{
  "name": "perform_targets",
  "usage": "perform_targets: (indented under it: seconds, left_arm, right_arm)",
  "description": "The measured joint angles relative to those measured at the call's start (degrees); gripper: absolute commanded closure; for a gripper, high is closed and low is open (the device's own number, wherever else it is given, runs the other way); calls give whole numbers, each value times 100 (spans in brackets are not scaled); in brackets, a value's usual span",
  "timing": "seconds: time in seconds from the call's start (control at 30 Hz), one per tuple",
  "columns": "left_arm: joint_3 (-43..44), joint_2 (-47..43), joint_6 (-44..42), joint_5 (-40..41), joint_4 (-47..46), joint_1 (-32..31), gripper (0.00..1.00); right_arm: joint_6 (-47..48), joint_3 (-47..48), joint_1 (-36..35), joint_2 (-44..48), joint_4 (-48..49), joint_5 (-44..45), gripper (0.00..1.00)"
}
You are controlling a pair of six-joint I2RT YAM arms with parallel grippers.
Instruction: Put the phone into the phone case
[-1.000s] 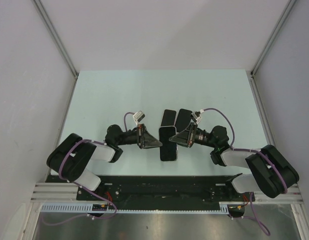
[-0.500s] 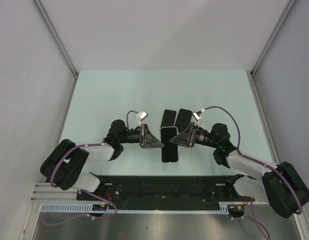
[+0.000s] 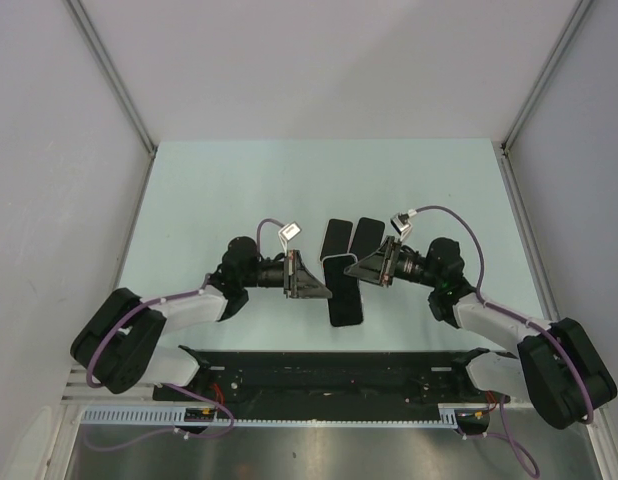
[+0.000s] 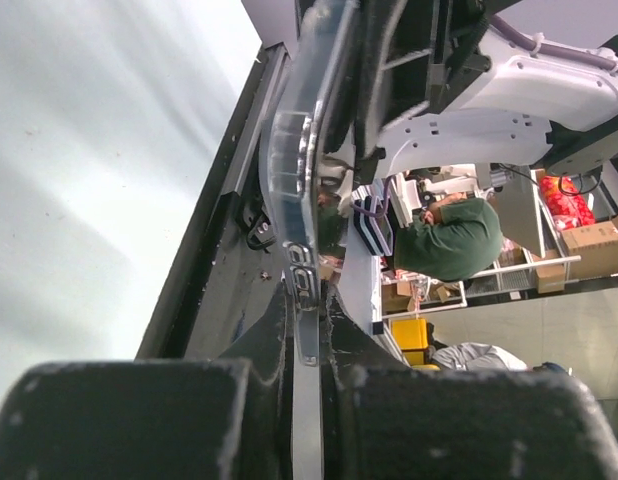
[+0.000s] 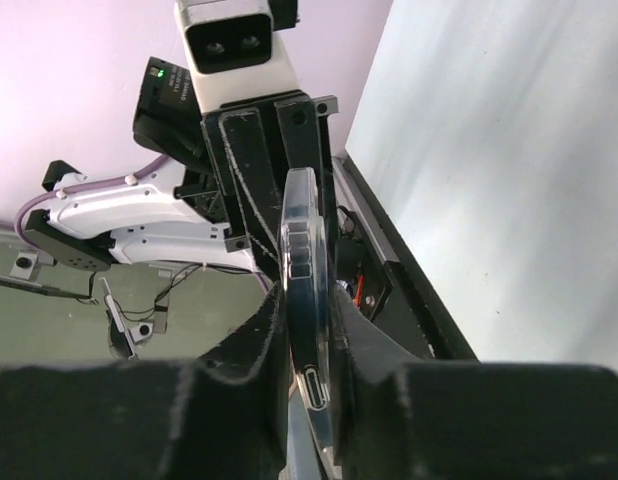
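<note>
A black slab [image 3: 344, 292], the phone with the case, hangs above the table between both grippers. My left gripper [image 3: 322, 287] is shut on its left side. My right gripper [image 3: 355, 272] is shut on its right side. In the left wrist view, my left gripper [image 4: 307, 335] pinches the thin edge of the clear phone case [image 4: 289, 150], which has button ridges. In the right wrist view, my right gripper [image 5: 311, 345] pinches the clear phone [image 5: 305, 250] case edge-on, with its charging port between the fingers. I cannot tell how far the phone sits in the case.
Two dark oblong patches [image 3: 336, 237] [image 3: 366, 233] lie on the pale green table [image 3: 209, 190] just behind the slab; I cannot tell whether they are objects or shadows. White walls enclose the table on three sides. A black rail [image 3: 329, 365] runs along the near edge.
The slab has tilted, its near end swinging slightly right. Both arms have stretched out lower and their wrists have shifted a little away from the bases. Both grips stay shut.
</note>
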State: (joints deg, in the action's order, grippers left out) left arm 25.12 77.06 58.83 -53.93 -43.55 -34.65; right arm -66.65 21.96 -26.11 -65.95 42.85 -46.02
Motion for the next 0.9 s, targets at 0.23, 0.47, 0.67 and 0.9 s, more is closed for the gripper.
perform_targets:
  seconds: [0.23,0.47,0.67,0.9]
  left_arm:
    - [92,-63,122,-28,122,0,69]
    - [177,-122,105,-26,341,-28,57]
    - [273,-96,166,-105,428,-66,84]
    - [306,33,254,-118,479,-70,100]
  right_arm:
    - [66,0,57,-201,378,-136,100]
    - [-90,26,33,-201,592,-166,100]
    - [-35,26,-105,-201,557,-9,89]
    - [310,101,-153,-61,-94,166,54]
